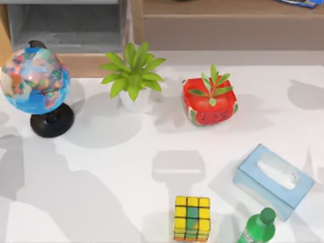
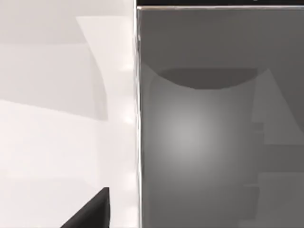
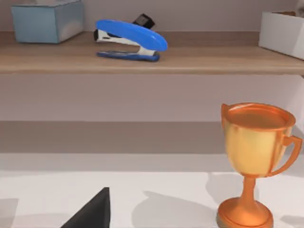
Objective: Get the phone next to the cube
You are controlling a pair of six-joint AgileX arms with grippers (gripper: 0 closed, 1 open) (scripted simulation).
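The white counter (image 1: 101, 177) carries the things. The flat grey slab phone (image 2: 204, 123) looks big, cut off, close to the left end effector (image 2: 92, 213). I cannot tell if it is held. Set it flat beside the small yellow puzzle cube (image 1: 192, 218) at the counter's front edge, no bumping.

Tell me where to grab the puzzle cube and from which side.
Come straight down and close on the cube's flat left and right faces. It sits square with its top free; the green bottle stands apart at its right, so a vertical approach looks safest.
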